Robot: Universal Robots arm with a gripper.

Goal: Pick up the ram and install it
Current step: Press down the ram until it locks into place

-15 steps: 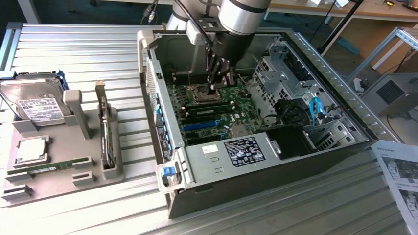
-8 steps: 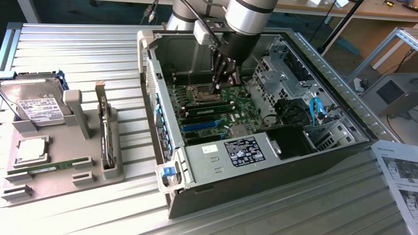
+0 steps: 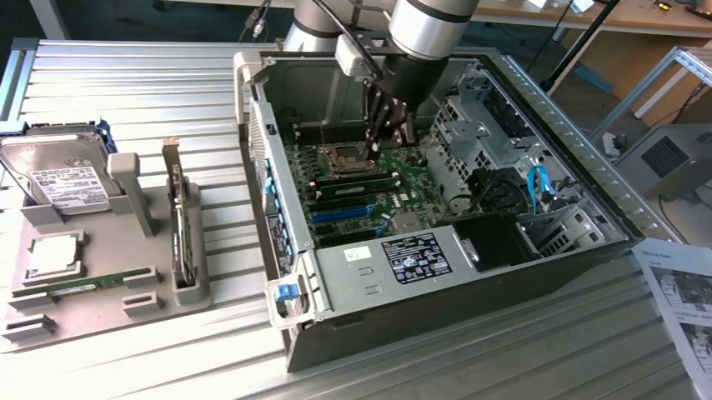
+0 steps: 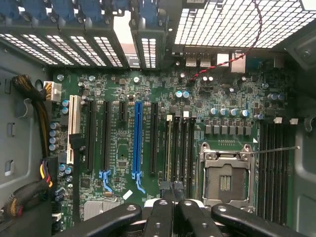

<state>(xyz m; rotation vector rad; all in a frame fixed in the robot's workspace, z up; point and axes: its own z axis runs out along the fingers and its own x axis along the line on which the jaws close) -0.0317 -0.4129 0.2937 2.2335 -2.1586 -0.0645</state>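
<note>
A ram [image 3: 83, 286], a long thin green stick, lies flat at the front of the grey holder tray [image 3: 112, 312] on the exterior view's left. My gripper [image 3: 392, 143] reaches down into the open computer case [image 3: 368, 283], far from that stick. Its fingers are shut, with the tips well above the motherboard. In the wrist view my gripper [image 4: 173, 190] hangs over the near ends of the black memory slots [image 4: 180, 148], beside the open processor socket [image 4: 227, 180]. I see nothing held between the fingers. A thin green strip [image 3: 362, 178] runs along the slots; I cannot tell whether it is a seated stick.
The tray also holds a hard drive [image 3: 62, 179], a square silver processor [image 3: 53, 257] and an upright expansion card [image 3: 176, 221]. Inside the case are a drive cage [image 3: 489, 142], cables [image 3: 539, 187] and the power supply [image 3: 412, 254]. A printed sheet [image 3: 679, 292] lies at the right.
</note>
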